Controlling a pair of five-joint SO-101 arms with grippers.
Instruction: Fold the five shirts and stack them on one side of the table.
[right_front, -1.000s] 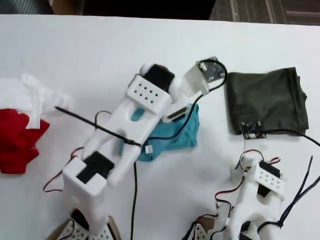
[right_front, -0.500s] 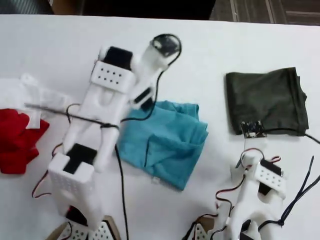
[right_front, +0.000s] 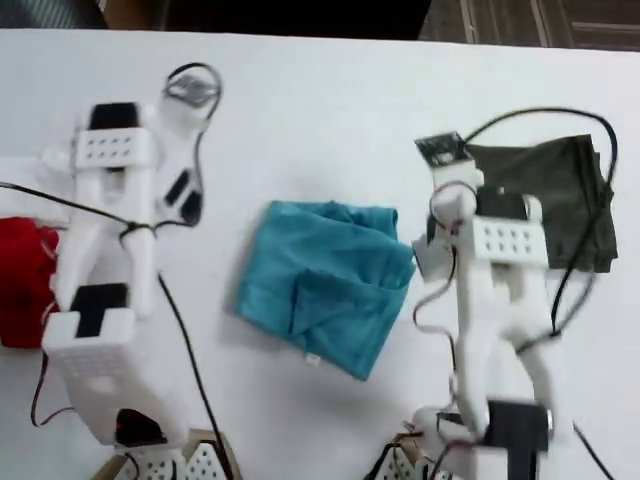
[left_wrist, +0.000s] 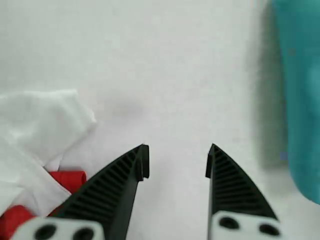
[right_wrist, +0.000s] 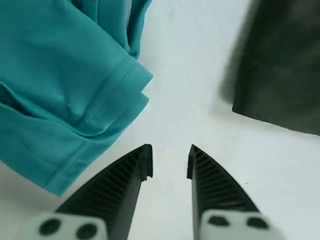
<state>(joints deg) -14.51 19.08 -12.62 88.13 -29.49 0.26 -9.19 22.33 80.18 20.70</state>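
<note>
Tabletop (right_front: 330, 90): left tool (left_wrist: 178, 148) quit teal shirt (right_front: 325, 285).

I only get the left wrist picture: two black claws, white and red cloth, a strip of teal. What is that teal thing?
Observer: A teal shirt, folded, in the middle of the table.
Operator: Any clothes I'm missing?
Observer: A dark green shirt lies folded on the table's right side, apart from the teal one.
Operator: Is there a second arm?
Observer: Yes; the right gripper hangs open over bare table between those two shirts.
</note>
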